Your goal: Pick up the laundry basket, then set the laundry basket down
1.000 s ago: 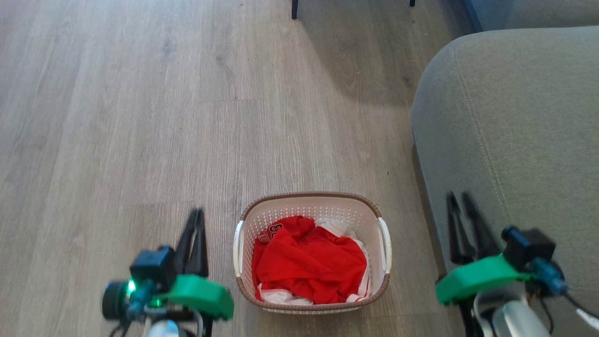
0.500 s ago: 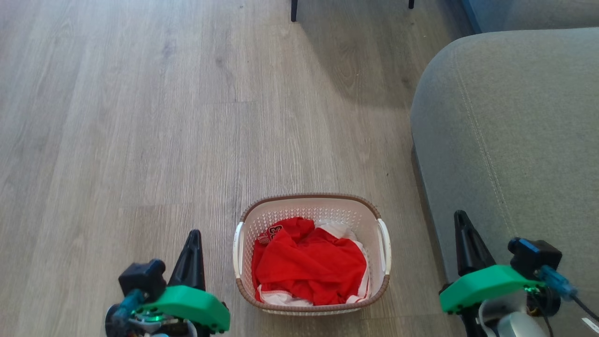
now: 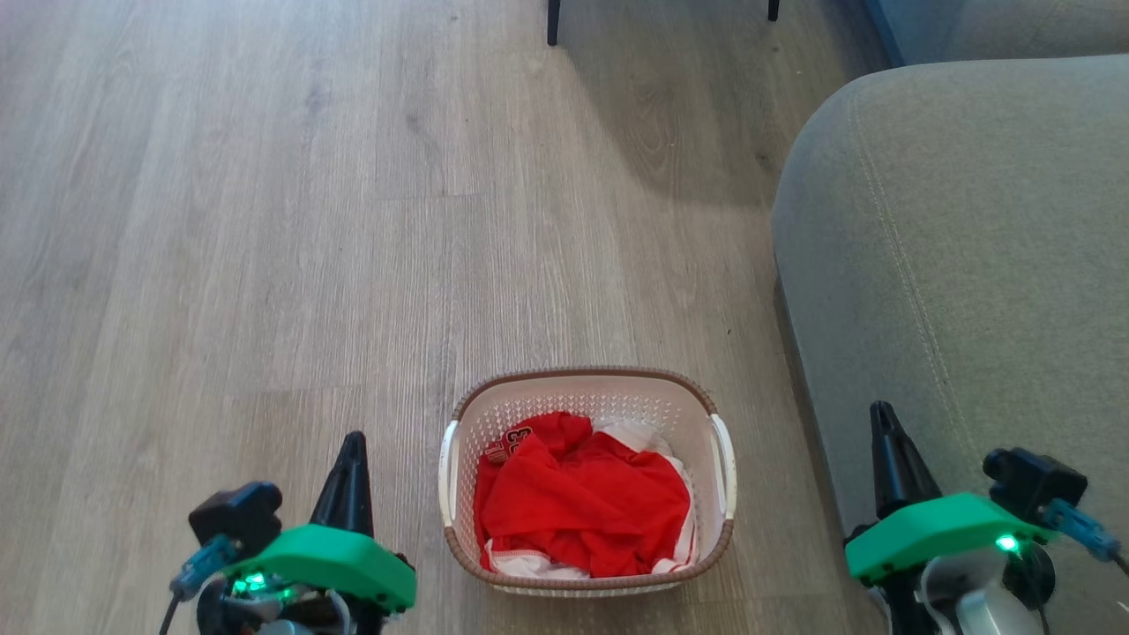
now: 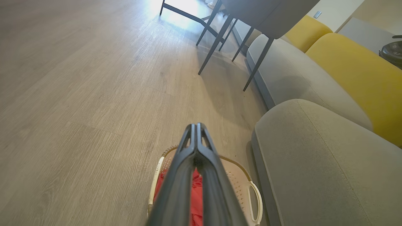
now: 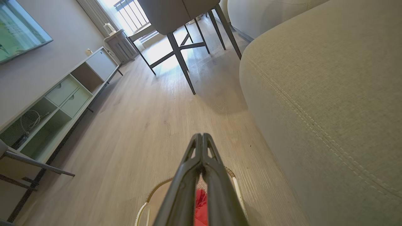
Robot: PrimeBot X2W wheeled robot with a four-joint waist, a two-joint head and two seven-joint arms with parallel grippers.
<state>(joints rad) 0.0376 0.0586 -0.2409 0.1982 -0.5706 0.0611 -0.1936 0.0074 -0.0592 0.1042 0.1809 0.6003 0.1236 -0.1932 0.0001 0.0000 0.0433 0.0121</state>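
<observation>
The laundry basket (image 3: pixel 582 374) stands on the wood floor at the bottom centre of the head view, white and perforated with a brown rim. Red and white clothes (image 3: pixel 582 511) lie in it. My left gripper (image 3: pixel 353 444) is shut and empty, a short way off the basket's left handle (image 3: pixel 447 472). My right gripper (image 3: pixel 882 414) is also shut and empty, right of the right handle (image 3: pixel 726 463) and in front of the sofa. In the left wrist view the closed fingers (image 4: pixel 196 147) cross over the basket (image 4: pixel 235 175). In the right wrist view the fingers (image 5: pixel 201 153) overlap its rim (image 5: pixel 236 188).
A grey sofa arm (image 3: pixel 953 265) rises close to the basket's right side. Dark chair legs (image 3: pixel 554 18) stand at the far end of the floor. Yellow cushions (image 4: pixel 361 59) lie further along the sofa. A low white cabinet (image 5: pixel 62 97) runs along the wall.
Both grippers have gone from parted fingers to shut. Both have drawn back toward the bottom of the head view. The basket has stayed put.
</observation>
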